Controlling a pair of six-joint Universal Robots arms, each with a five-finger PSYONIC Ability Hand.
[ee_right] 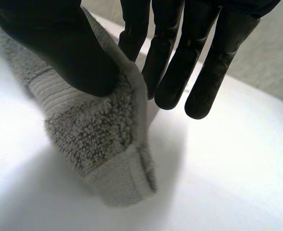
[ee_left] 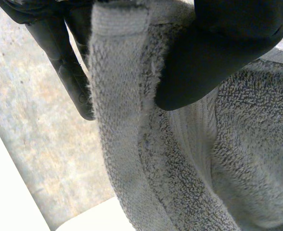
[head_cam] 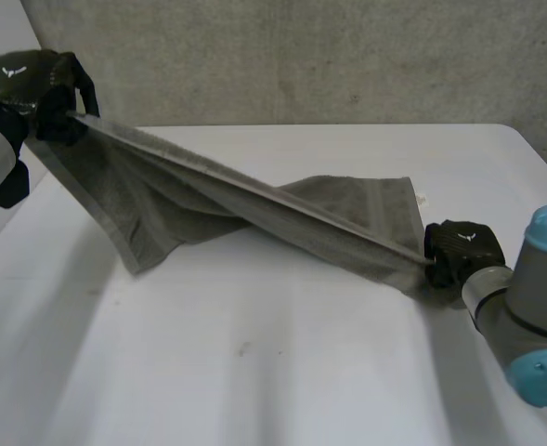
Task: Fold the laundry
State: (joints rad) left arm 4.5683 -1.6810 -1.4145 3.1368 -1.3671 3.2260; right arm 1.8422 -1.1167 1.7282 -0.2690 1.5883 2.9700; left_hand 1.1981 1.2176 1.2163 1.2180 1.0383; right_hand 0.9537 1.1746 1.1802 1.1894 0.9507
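Stretching taut between the two hands, a grey towel (head_cam: 254, 200) runs as a long slanted edge from the raised left hand (head_cam: 41, 88) down to the right hand (head_cam: 459, 251), which sits low at the bench (head_cam: 282, 372). The left hand's fingers (ee_left: 69, 62) lie behind one end of the towel's hemmed edge while its thumb (ee_left: 218, 57) presses on the front, so the cloth is clamped between them. The rest of the towel hangs away below the fingertips. In the right wrist view, the right hand's thumb bears down on a corner of the towel and pinches it against the fingers (ee_right: 179, 72) behind. Those fingers are straight and slightly apart, their tips reaching just past the cloth. Beneath the stretched edge the towel's body sags and drapes onto the bench, with one end lying flat close to the right hand's fingers. The bench is white and plain. Behind it stands a rough, mottled grey wall (head_cam: 301, 56).
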